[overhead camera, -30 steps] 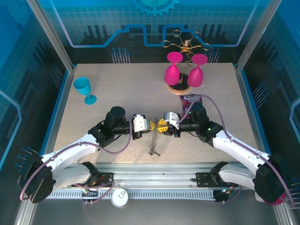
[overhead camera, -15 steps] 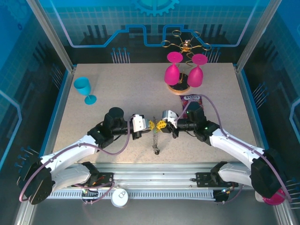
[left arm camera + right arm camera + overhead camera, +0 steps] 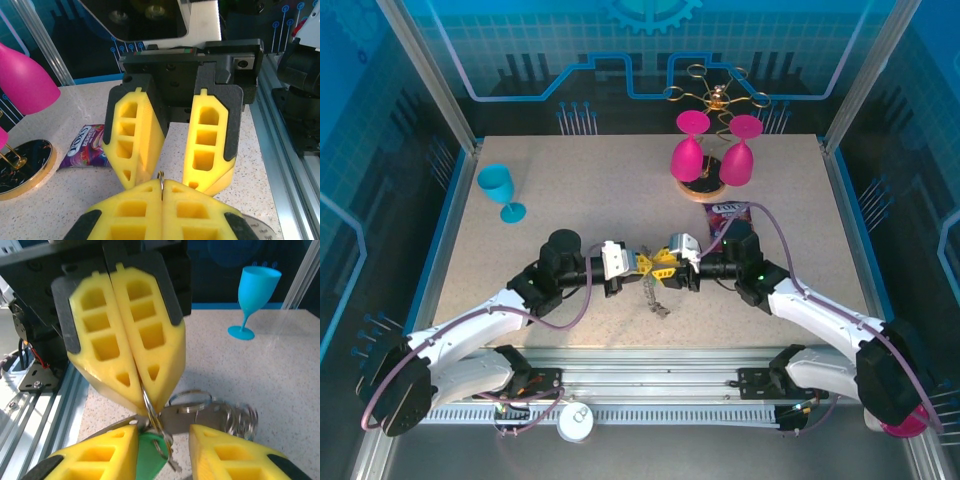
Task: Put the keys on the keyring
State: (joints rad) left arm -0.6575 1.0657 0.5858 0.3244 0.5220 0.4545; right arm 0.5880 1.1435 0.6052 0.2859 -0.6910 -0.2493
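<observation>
Overhead view of a speckled surface point(image 3: 580, 190), with two robot arms reaching in from six o'clock. At ten o'clock stands a blue goblet point(image 3: 500, 190), well apart from the work.

Just below centre, the left gripper point(image 3: 640, 264) points toward three o'clock. Its yellow fingers point(image 3: 145, 192) are clenched flat together on a thin silver loop of the keyring point(image 3: 655, 293), which pokes up between their tips. The keyring, a bunch of silvery loops, hangs from that pinch toward six o'clock, its low end at or near the surface.

The right gripper point(image 3: 667, 268) meets the left tip to tip, pointing toward nine o'clock. Its fingers point(image 3: 235, 457) are parted. A green key point(image 3: 150, 456) sits in the gap, close to one finger and apparently not clamped.

At two o'clock from the grippers lies a purple snack packet point(image 3: 728, 212). At one o'clock two pink goblets point(image 3: 687, 157) hang upside down from a gold stand.

The work looks about midway. The green key hangs among the loops, but it is not possible to tell whether it is threaded on. Other keys cannot be picked out in the bunch, so how many are left to add is unclear.
</observation>
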